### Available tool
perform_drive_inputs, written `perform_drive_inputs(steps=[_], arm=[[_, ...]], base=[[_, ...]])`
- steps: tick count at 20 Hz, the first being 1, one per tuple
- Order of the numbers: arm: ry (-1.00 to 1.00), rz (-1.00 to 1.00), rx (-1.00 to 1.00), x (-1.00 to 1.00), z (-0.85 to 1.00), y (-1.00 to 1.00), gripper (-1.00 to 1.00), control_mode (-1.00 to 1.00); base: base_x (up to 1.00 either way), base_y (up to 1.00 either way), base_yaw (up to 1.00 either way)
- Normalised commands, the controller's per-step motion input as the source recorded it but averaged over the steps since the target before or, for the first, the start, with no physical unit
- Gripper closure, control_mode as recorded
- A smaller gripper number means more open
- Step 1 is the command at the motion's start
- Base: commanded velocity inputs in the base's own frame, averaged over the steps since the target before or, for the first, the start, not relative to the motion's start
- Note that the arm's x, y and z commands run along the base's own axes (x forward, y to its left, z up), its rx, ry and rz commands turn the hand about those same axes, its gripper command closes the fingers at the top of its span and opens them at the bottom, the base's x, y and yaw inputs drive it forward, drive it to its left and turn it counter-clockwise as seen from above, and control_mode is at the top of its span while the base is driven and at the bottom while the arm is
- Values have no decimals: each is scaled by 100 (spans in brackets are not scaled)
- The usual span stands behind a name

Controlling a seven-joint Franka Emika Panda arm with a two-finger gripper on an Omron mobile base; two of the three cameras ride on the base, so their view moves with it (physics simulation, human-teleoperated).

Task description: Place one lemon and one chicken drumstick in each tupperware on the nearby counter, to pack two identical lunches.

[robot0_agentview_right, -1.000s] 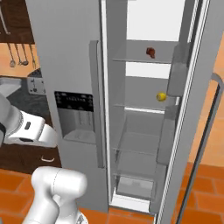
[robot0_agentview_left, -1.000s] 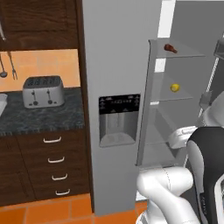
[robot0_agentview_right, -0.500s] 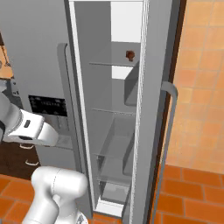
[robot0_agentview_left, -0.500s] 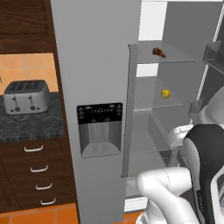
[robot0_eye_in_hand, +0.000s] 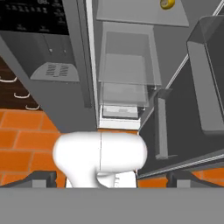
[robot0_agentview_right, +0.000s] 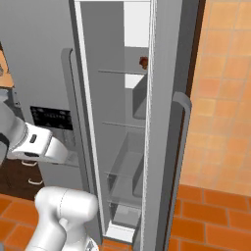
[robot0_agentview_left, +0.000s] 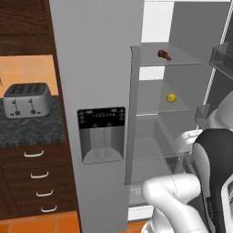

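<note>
In the open fridge, a brown chicken drumstick [robot0_agentview_left: 164,55] lies on the top glass shelf, and in the right base view the drumstick [robot0_agentview_right: 143,62] peeks past the door edge. A yellow lemon [robot0_agentview_left: 171,98] sits on the shelf below; in the hand view the lemon [robot0_eye_in_hand: 166,3] is at the top edge. My gripper [robot0_eye_in_hand: 113,178] is open and holds nothing, low in front of the fridge and well below both foods. The dark speckled counter [robot0_agentview_left: 27,129] runs left of the fridge. The tupperware is out of view.
A silver four-slot toaster [robot0_agentview_left: 26,99] stands on the counter above wooden drawers [robot0_agentview_left: 38,182]. The grey fridge front with its dispenser [robot0_agentview_left: 101,134] separates counter and shelves. The open fridge door [robot0_agentview_right: 169,122] with bins [robot0_eye_in_hand: 210,74] stands on the right. The floor is orange tile [robot0_agentview_right: 215,206].
Both base views have swung to the right, so the camera moved, not the things. The fridge interior now sits more centrally in the left base view. The gripper stays open.
</note>
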Motion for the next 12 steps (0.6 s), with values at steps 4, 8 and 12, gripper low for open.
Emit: perform_drive_inputs(steps=[4, 8, 12], arm=[[-1, -2, 1, 91, -7, -48, -100, -100], [0, -3, 1, 99, 0, -31, -100, -100], [-1, -2, -4, 41, -19, -41, -100, -100]], base=[[0, 0, 0], [0, 0, 0], [0, 0, 0]])
